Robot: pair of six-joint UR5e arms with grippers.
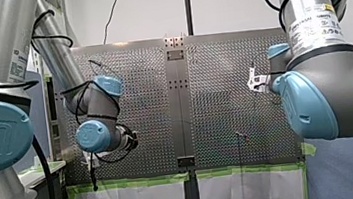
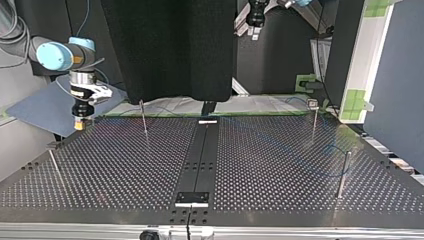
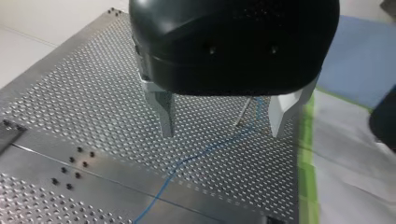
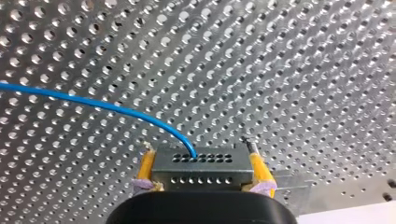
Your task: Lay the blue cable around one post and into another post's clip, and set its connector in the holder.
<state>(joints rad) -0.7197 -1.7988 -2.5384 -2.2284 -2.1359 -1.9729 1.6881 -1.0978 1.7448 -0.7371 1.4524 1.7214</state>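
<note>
Clamping the connector [image 4: 201,170] are my right fingers [image 4: 146,165], while my left fingers [image 3: 164,112] gape.

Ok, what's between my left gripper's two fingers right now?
Nothing is gripped. In the left wrist view, the left gripper's open fingers hang above the perforated table, and a post and the blue cable show between them.

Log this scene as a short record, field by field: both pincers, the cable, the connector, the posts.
left pincer: open, empty, above the table
right pincer: shut on the connector, yellow pads
cable: blue, lies across the table below the left pincer, one end enters the connector
connector: metal block with rows of holes, held above the table
posts: thin rods standing on the table; the cable's route around them is unclear
</note>
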